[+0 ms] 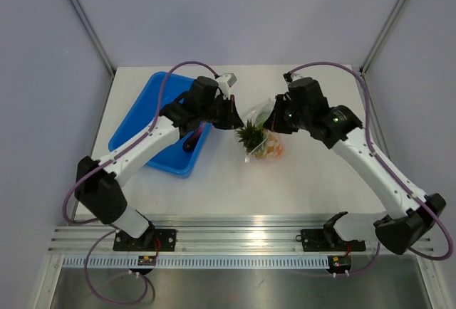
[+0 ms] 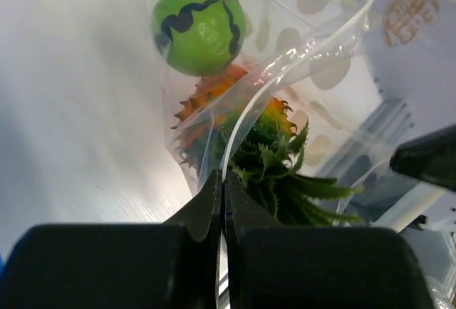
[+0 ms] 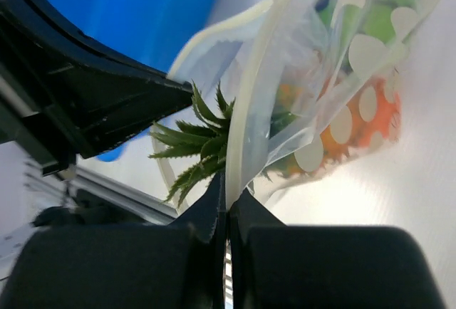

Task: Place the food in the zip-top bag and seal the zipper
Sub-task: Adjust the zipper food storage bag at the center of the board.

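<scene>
The left gripper (image 2: 222, 183) and right gripper (image 3: 228, 189) are both closed tight, each pinching the mouth edge of the bag (image 1: 273, 140).

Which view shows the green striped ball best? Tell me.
Left wrist: the green ball shows large, stripe clear, inside the bag. Right wrist shows only green patches behind dots; top external barely shows it.

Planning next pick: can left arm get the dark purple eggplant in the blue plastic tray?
Probably not yet: left gripper is shut on the clear dotted bag at its mouth; eggplant lies close.
</scene>
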### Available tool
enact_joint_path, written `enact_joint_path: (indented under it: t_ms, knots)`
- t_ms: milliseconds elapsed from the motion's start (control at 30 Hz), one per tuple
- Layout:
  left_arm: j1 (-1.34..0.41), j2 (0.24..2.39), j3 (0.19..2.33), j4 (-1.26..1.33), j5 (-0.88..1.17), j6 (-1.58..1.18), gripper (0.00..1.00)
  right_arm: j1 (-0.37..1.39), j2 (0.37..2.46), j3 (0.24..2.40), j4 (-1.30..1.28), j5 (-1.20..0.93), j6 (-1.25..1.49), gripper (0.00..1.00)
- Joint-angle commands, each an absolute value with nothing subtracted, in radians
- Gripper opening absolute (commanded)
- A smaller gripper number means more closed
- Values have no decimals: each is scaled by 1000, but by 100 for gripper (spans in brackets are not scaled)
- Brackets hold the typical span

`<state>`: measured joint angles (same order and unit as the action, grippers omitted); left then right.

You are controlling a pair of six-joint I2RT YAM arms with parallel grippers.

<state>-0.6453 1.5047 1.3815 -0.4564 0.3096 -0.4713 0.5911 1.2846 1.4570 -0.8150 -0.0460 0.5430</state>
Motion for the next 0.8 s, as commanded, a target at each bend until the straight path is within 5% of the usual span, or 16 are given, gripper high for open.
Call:
enact_joint_path:
  t_ms: [0,300,567,700,767]
  knots:
    - [-647,1661,1365,-512,264,-456,0,574,1433,1332,-813,-6,546,0]
    - [-647,1464,1365,-535,147,-436,0,574,1350,1483,-873,-30,506,0]
    - [-647,1370,1226,-430,268,-544,0,667,1341,1560,-908,-48,463,49]
    - [-647,1330,1200,-400,288,-569,0,733,1312,1624,-937,33,471,49]
    - [-647,1328,1204,-405,284,-565,0,752,1299,1626,-920,25,475,37]
